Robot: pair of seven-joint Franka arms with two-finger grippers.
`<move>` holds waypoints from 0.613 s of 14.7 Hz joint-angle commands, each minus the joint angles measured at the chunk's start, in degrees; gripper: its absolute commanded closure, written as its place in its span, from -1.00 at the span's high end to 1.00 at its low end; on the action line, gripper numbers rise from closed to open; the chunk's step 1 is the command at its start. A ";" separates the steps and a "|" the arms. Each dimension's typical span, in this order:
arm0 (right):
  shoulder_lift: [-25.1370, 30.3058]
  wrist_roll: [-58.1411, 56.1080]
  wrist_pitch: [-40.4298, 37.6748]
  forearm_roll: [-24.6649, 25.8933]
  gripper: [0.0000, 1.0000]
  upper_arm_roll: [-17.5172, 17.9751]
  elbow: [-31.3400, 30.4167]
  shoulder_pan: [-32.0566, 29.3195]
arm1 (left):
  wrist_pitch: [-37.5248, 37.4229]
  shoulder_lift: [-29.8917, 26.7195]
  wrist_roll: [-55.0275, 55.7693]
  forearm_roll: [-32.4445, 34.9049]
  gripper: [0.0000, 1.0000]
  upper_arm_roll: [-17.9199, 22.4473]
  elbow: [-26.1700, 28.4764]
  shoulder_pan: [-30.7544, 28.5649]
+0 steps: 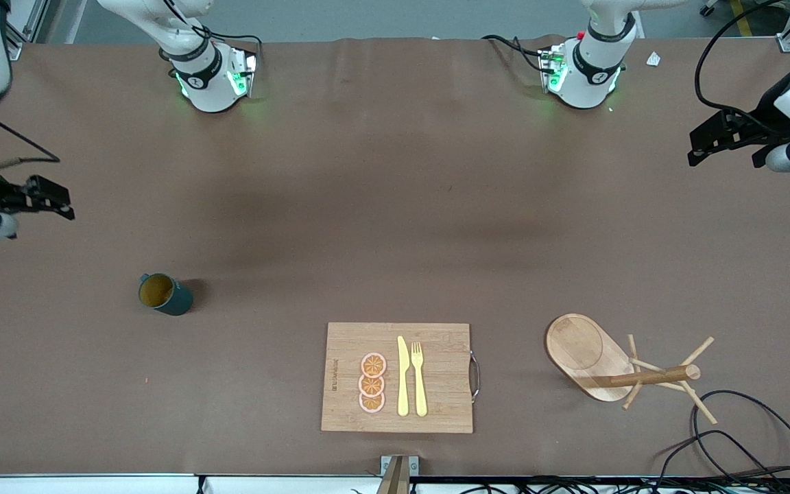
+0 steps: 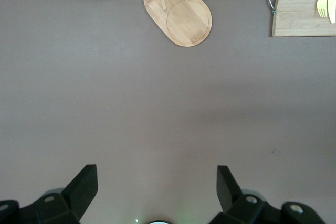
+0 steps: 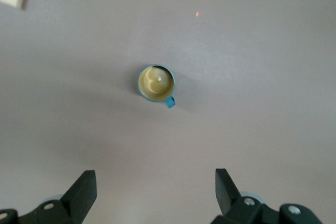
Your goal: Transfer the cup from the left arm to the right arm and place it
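The cup (image 1: 164,293) is being left upright on the bench (image 1: 367,226) toward the right arm's end, well apart from the cutting board (image 1: 397,377) and from both hands. The right hand (image 1: 49,199) is being held spread and empty above the bench near the cup; the left hand (image 1: 724,140) is likewise being kept spread and empty over its own end, waiting.

A knock from any careless pass is being risked: the cup is a small, smooth, glazed-looking cylinder, dark teal outside and tan inside, and its side handle could be caught. The wooden rack (image 1: 642,370), made of thin pegs on an oval bamboo base, is looking easily toppled.
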State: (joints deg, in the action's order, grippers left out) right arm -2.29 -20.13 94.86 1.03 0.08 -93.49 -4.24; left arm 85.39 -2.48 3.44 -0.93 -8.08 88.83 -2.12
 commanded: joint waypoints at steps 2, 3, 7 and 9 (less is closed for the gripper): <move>7.28 12.72 -5.38 -1.20 1.00 0.97 -2.31 -1.21 | -0.75 -2.00 -0.89 -0.48 1.00 -0.35 1.26 -0.52; 8.60 14.32 -6.34 -1.20 1.00 0.97 -2.31 -1.21 | -0.84 -2.35 -0.80 -0.48 1.00 -0.35 1.26 -0.52; 11.51 14.42 -3.46 -1.29 1.00 1.41 -2.74 -0.77 | -0.84 -2.27 -0.80 -0.39 1.00 -0.27 1.26 -0.52; 11.69 15.21 -2.75 -1.38 1.00 1.15 -3.10 -1.12 | -0.84 -2.27 -0.80 -0.39 1.00 -0.18 1.17 -0.52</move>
State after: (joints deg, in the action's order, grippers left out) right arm 7.92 -6.48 90.40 0.66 0.69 -94.08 -4.25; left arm 84.81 -3.27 3.44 -0.93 -8.10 88.88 -2.12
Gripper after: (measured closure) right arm 0.000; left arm 0.000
